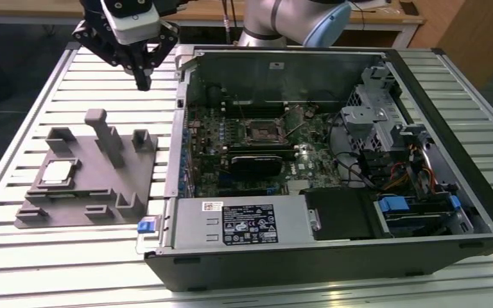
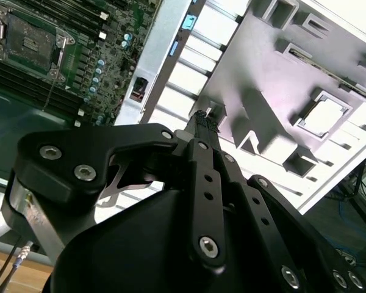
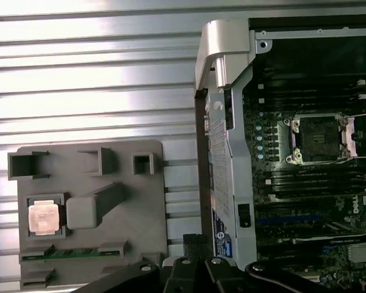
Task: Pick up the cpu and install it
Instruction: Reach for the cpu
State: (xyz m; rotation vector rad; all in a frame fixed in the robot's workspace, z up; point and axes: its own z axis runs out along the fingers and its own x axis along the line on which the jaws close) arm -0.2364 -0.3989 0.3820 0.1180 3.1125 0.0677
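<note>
The gripper point(image 1: 144, 85), pressed together and empty, hung well apart from the cpu point(image 1: 58, 172) lying in the tray point(image 1: 94, 192).

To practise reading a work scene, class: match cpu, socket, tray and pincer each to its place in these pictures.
1 cpu
2 socket
3 tray
4 pincer

A on the motherboard, inside the case
B hanging above the table, holding nothing
C in a tray recess
D on the table beside the case

Pairs: 1-C, 2-A, 3-D, 4-B
</note>
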